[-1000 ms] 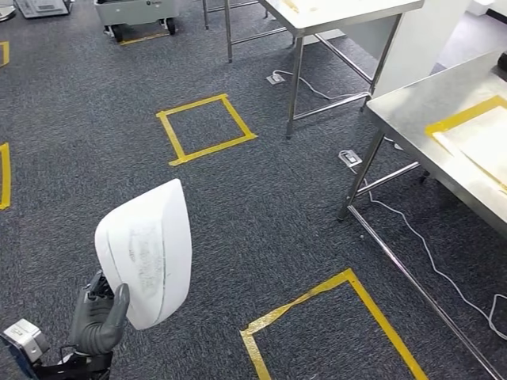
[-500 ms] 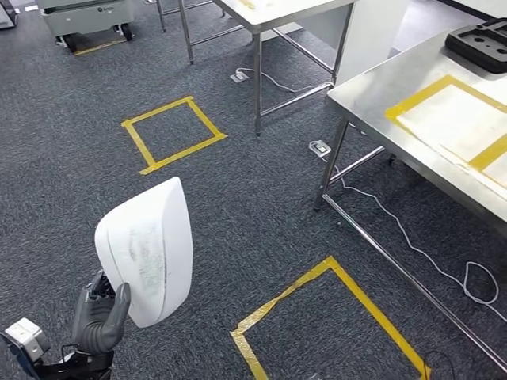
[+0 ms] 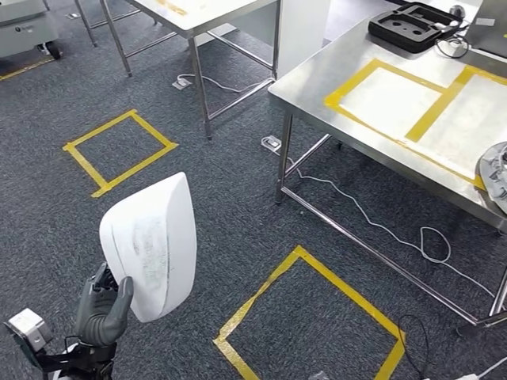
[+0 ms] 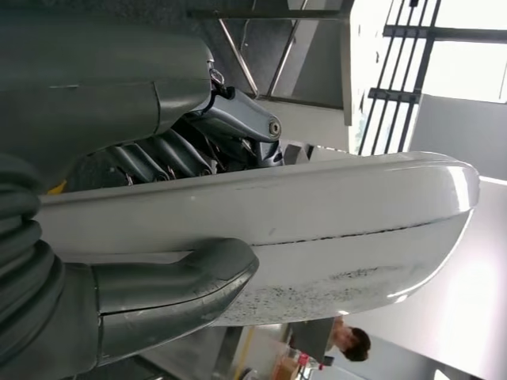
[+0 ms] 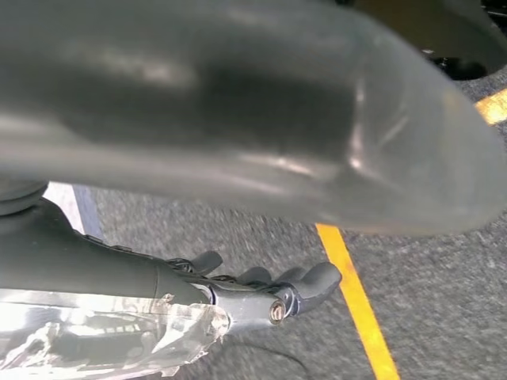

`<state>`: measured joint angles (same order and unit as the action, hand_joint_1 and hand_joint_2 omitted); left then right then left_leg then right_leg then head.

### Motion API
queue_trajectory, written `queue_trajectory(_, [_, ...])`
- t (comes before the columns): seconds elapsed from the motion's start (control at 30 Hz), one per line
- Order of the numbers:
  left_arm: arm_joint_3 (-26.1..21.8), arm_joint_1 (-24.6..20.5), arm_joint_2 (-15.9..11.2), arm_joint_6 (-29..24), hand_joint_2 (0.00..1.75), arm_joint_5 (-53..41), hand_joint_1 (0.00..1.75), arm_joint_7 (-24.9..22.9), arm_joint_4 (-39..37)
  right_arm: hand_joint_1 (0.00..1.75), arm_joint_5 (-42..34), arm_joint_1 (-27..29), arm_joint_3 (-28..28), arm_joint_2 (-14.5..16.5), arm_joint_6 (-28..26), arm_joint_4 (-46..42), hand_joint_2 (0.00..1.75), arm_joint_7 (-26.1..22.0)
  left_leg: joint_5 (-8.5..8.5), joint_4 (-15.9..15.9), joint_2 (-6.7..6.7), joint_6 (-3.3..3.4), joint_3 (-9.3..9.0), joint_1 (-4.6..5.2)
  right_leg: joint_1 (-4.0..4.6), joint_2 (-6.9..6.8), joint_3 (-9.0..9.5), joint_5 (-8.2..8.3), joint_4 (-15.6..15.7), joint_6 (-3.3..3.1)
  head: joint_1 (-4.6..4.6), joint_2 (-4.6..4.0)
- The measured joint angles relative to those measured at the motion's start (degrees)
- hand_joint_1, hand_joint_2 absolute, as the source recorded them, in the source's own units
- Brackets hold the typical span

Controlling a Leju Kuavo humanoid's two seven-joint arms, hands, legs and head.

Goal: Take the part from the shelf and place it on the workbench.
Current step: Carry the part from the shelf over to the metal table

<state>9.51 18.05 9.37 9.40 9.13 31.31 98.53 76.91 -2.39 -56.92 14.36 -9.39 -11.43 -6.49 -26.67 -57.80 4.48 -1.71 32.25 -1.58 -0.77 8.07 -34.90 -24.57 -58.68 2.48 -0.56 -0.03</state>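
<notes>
A white, rounded shell-shaped part (image 3: 152, 245) stands upright at the lower left of the head view. My left hand (image 3: 104, 309) grips its lower edge from below. In the left wrist view the thumb (image 4: 173, 289) lies against one face of the part (image 4: 335, 229) and the darker fingers press the other. The steel workbench (image 3: 310, 87) stands at the upper right, with yellow-taped rectangles (image 3: 388, 99) on its top. My right hand (image 5: 263, 289) hangs over the carpet with its fingers loosely apart and nothing in them.
A black tray (image 3: 413, 24) and a round metal piece (image 3: 496, 170) lie on the workbench. A second steel table (image 3: 197, 16) stands behind. Yellow tape squares (image 3: 120, 150) (image 3: 310, 317) mark the carpet. Cables (image 3: 383, 229) trail under the workbench. A person (image 4: 349, 340) stands far off.
The camera has swung right, so the floor squares slid left and more of the workbench came into view. The part stays in my left hand, held the same way.
</notes>
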Motion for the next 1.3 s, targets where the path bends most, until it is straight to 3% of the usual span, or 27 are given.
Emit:
queue_trajectory(0.03, [0.17,-0.29,-0.01,0.15,1.75,0.04,1.75,-0.12,-0.16,0.0,-0.37,0.22,-0.16,0.01,-0.06,0.0,0.0,-0.03,0.11,0.09,-0.65,0.46,-0.01,0.05,-0.11,-0.13,-0.22,0.09,0.09,0.35,-0.05,-0.01])
queue_trajectory(0.07, [0.46,-0.68,-0.01,0.34,1.75,0.09,1.75,-0.21,-0.36,0.0,-0.85,0.4,-0.4,0.02,-0.11,0.0,0.0,-0.05,0.2,0.18,-1.26,0.95,-0.05,0.05,-0.1,-1.24,-0.6,-0.22,-0.36,0.61,-0.21,-0.01])
queue_trajectory(0.1, [0.79,-1.08,0.0,0.56,1.75,0.15,1.75,-0.28,-0.59,0.0,-1.35,0.47,-0.69,0.03,-0.2,0.0,0.0,-0.1,0.27,0.27,-1.96,1.37,-0.1,0.03,-0.02,-2.94,-1.41,-1.19,-1.85,0.81,-0.46,-0.02])
queue_trajectory(0.17, [1.33,-1.79,0.01,1.02,1.75,0.24,1.75,-0.42,-1.2,0.0,-2.23,0.3,-1.31,0.11,-0.6,0.0,0.0,-0.19,0.22,0.32,-3.46,1.9,-0.16,0.2,0.16,-6.51,-4.53,-4.73,-8.38,1.05,-0.9,-0.01])
queue_trajectory(0.23, [1.73,-2.52,-0.01,1.46,1.75,0.33,1.75,-0.61,-2.08,0.0,-2.87,0.16,-1.83,0.21,-1.31,0.0,0.0,-0.23,0.1,0.31,-5.03,2.06,-0.22,0.42,0.14,-7.49,-7.97,-7.61,-15.43,1.22,-0.97,-0.01])
queue_trajectory(0.3, [1.99,-2.99,-0.01,1.7,1.75,0.38,1.75,-0.74,-2.66,0.0,-3.23,0.2,-2.13,0.27,-1.73,0.0,0.0,-0.26,0.04,0.29,-5.82,2.1,-0.26,0.51,0.13,-7.6,-9.24,-8.23,-18.0,1.29,-0.97,-0.02])
queue_trajectory(0.43, [2.26,-3.34,-0.01,1.83,1.75,0.42,1.75,-0.77,-2.93,0.0,-3.47,0.32,-2.39,0.3,-1.98,0.0,0.0,-0.3,-0.05,0.29,-6.32,2.1,-0.37,0.54,0.13,-7.63,-8.73,-7.3,-17.08,1.26,-0.97,0.0])
queue_trajectory(0.57, [3.37,-5.88,0.1,2.26,1.75,0.46,1.75,-0.97,-4.85,0.0,-4.33,0.36,-3.74,0.69,-2.74,0.0,0.0,-0.27,-0.96,0.26,-9.14,0.97,-1.61,1.05,0.61,-10.81,-0.28,-0.4,-1.62,0.2,-0.96,0.0])
queue_trajectory(0.6, [3.62,-6.35,0.1,2.4,1.75,0.46,1.75,-1.01,-5.15,0.0,-4.51,0.32,-4.02,0.85,-2.8,0.0,0.0,-0.15,-1.06,0.37,-9.77,0.58,-1.82,1.17,0.78,-10.98,0.14,-0.25,-0.68,-0.15,-0.96,0.0])
queue_trajectory(0.63, [3.86,-6.66,0.11,2.57,1.75,0.45,1.75,-1.02,-5.33,0.0,-4.7,0.35,-4.25,0.95,-2.8,0.0,0.0,0.04,-1.18,0.42,-10.1,0.26,-1.96,1.09,0.7,-10.33,0.1,-0.15,-0.57,-0.48,-0.96,0.01])
queue_trajectory(0.67, [4.08,-6.97,0.13,2.77,1.75,0.43,1.75,-1.02,-5.48,0.0,-4.92,0.4,-4.48,1.03,-2.81,0.0,0.0,0.26,-1.57,0.14,-9.71,-0.06,-1.98,0.99,0.58,-9.7,0.15,-0.06,-0.4,-0.82,-0.92,0.0])
queue_trajectory(0.73, [4.33,-7.47,0.15,3.04,1.75,0.41,1.75,-1.02,-5.68,0.0,-5.18,0.32,-4.94,1.14,-2.8,0.0,0.0,0.56,-3.92,-3.41,-7.51,-0.57,-0.51,0.86,0.22,-8.35,0.32,0.17,-0.05,-1.46,-0.67,0.0])
queue_trajectory(0.8, [4.38,-7.63,0.09,3.09,1.75,0.38,1.75,-1.0,-5.92,0.0,-5.05,0.2,-5.24,1.22,-2.69,0.0,0.0,0.6,-7.35,-10.77,-5.42,-0.71,3.26,0.85,0.17,-6.9,0.22,0.2,-0.03,-1.73,-0.43,0.0])
queue_trajectory(0.83, [4.37,-7.61,0.05,3.04,1.75,0.35,1.75,-0.96,-6.04,0.0,-4.82,0.24,-5.33,1.25,-2.59,0.0,0.0,0.55,-8.3,-13.99,-5.03,-0.72,5.1,0.85,0.18,-6.12,0.19,0.2,-0.04,-1.79,-0.38,0.0])
queue_trajectory(0.87, [4.35,-7.58,0.0,2.96,1.75,0.34,1.75,-0.86,-6.13,0.0,-4.54,0.34,-5.36,1.27,-2.46,0.0,0.0,0.51,-8.21,-15.63,-4.83,-0.7,6.24,0.84,0.17,-5.35,0.2,0.2,-0.04,-1.79,-0.37,-0.01])
queue_trajectory(0.9, [4.33,-7.55,-0.03,2.83,1.75,0.33,1.75,-0.72,-6.16,0.0,-4.23,0.44,-5.37,1.27,-2.3,0.0,0.0,0.46,-6.87,-14.98,-4.69,-0.64,6.3,0.83,0.15,-4.55,0.24,0.22,-0.05,-1.76,-0.37,0.0])
queue_trajectory(0.93, [4.32,-7.51,-0.06,2.68,1.75,0.33,1.75,-0.54,-6.16,0.0,-3.9,0.5,-5.37,1.27,-2.11,0.0,0.0,0.43,-4.65,-12.25,-4.38,-0.58,5.31,0.76,0.08,-3.72,0.29,0.24,-0.07,-1.66,-0.37,-0.01])
queue_trajectory(1.0, [4.29,-7.32,-0.14,2.28,1.75,0.37,1.75,-0.19,-6.16,0.0,-3.18,0.45,-5.37,1.27,-1.61,0.0,0.0,0.34,-0.66,-4.46,-2.07,-0.56,2.01,0.38,0.05,-2.16,0.17,0.27,-0.26,-1.17,-0.28,-0.01])
queue_trajectory(1.07, [4.21,-6.74,-0.26,1.77,1.75,0.43,1.75,0.08,-6.01,0.0,-2.33,0.41,-5.32,1.26,-1.09,0.0,0.0,0.26,0.28,-0.36,0.14,-0.41,0.27,0.08,0.05,-0.94,-0.22,0.37,-0.31,-0.43,-0.22,-0.01])
queue_trajectory(1.1, [4.1,-6.3,-0.3,1.44,1.75,0.46,1.75,0.19,-5.86,0.0,-1.87,0.47,-5.27,1.25,-0.88,0.0,0.0,0.26,0.04,0.02,0.37,-0.13,0.14,0.12,0.01,-0.39,-0.44,0.5,-0.17,-0.01,-0.21,0.0])
queue_trajectory(1.13, [3.98,-5.85,-0.33,1.15,1.75,0.49,1.75,0.3,-5.64,0.0,-1.43,0.59,-5.22,1.23,-0.66,0.0,0.0,0.28,0.12,0.02,-0.2,0.28,0.14,0.15,-0.15,0.12,-0.64,0.64,0.1,0.37,-0.22,0.01])
queue_trajectory(1.2, [3.75,-5.1,-0.34,0.75,1.75,0.57,1.75,0.44,-5.13,0.0,-0.78,0.75,-5.08,1.19,-0.32,0.0,0.0,0.43,0.27,0.21,-1.49,1.21,0.0,0.13,-0.11,-1.56,-1.33,0.02,-0.72,0.94,-0.46,0.0])
queue_trajectory(1.23, [3.66,-4.73,-0.36,0.68,1.75,0.61,1.75,0.5,-4.86,0.0,-0.56,0.69,-4.95,1.17,-0.2,0.0,0.0,0.49,0.32,0.29,-2.25,1.6,-0.06,0.1,0.01,-3.36,-2.36,-1.26,-2.8,1.12,-0.72,-0.01])
queue_trajectory(1.3, [3.43,-3.87,-0.46,0.4,1.75,0.64,1.75,0.58,-4.5,0.0,-0.07,0.42,-4.6,1.13,-0.09,0.0,0.0,0.57,0.21,0.3,-3.83,2.07,-0.13,0.35,0.17,-6.76,-5.85,-5.15,-10.21,1.35,-1.2,-0.01])
